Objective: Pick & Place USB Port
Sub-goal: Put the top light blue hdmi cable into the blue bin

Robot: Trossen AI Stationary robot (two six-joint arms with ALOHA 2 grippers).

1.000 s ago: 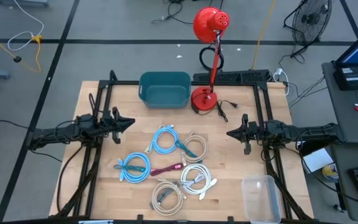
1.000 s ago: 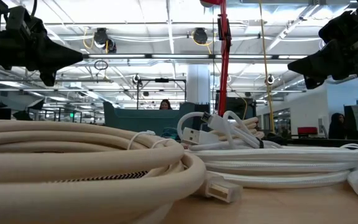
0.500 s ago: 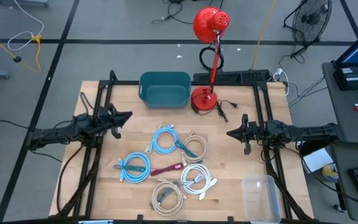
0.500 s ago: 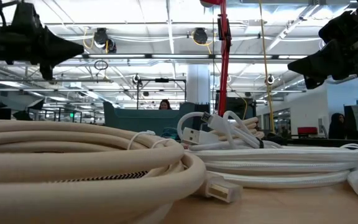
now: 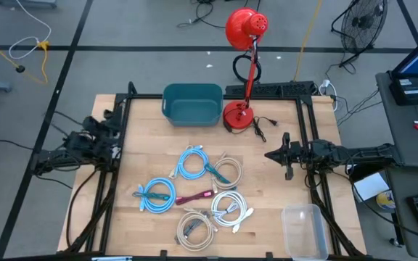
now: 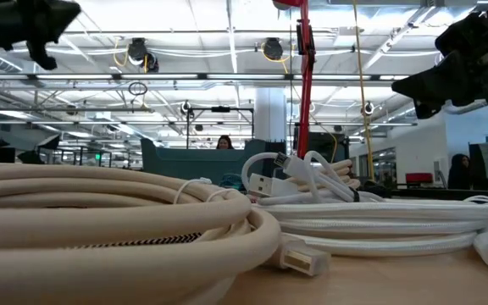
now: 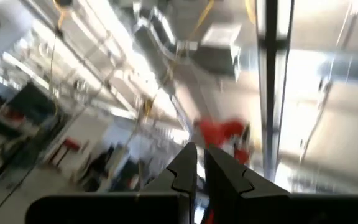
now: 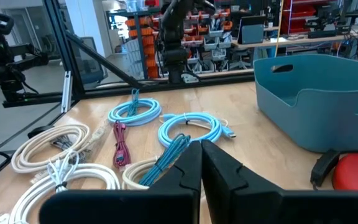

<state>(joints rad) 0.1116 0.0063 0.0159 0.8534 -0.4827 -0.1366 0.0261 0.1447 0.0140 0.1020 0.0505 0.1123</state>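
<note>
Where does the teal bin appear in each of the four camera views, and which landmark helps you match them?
High view: teal bin at the table's far edge, centre.
Low view: behind the white cable coils, mid-picture.
Left wrist view: not in it.
Right wrist view: on the right side.
Shared landmark: the red lamp stands beside the bin.

The left wrist view is smeared; the red lamp (image 7: 222, 134) blurs. Some connector types on the cables (image 5: 194, 190) can be told in the low view.
</note>
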